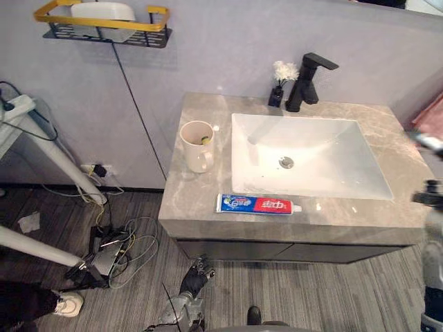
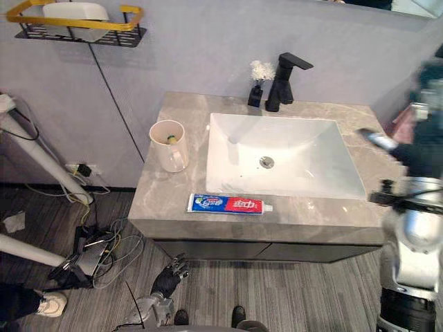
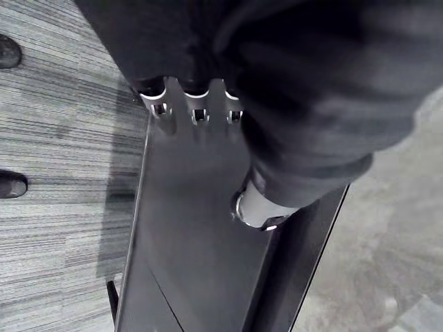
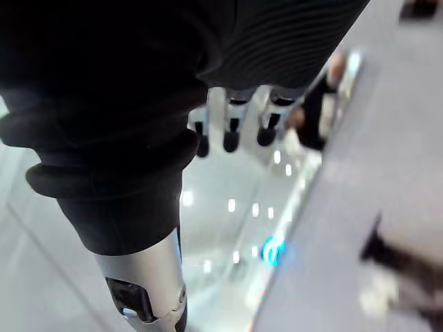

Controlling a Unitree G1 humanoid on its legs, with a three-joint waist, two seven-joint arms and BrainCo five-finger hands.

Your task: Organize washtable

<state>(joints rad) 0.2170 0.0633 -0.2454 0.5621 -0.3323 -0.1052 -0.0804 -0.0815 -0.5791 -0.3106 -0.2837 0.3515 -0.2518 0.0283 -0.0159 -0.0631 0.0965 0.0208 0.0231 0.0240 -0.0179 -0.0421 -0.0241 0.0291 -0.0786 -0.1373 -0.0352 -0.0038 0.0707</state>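
Left eye view is showing the grey stone-look washtable (image 1: 190, 200) sitting against the wall, with a white rectangular sink (image 1: 332, 159) taking up most of the top. The toothpaste tube (image 1: 257, 204) is lying flat along the near edge, just in front of the sink. It's blue at the left end, red toward the right, and its white cap is pointing right. A cream mug (image 1: 197, 145) is standing upright to the left of the sink with its handle facing near, and something small and yellowish is sitting inside it, can't tell what. A black faucet (image 1: 308, 81) is standing at the far edge, and a little dark vase of white flowers (image 1: 280, 83) is sitting just to its left. The left hand (image 1: 196, 277) is hanging low in front of the cabinet, fingers relaxed and holding nothing. The right hand (image 4: 232, 131) is hovering up off the right end of the counter, fingers stretched out loosely, nothing in it either. A black wall shelf with a yellow rail (image 1: 104, 31) is hanging far left.
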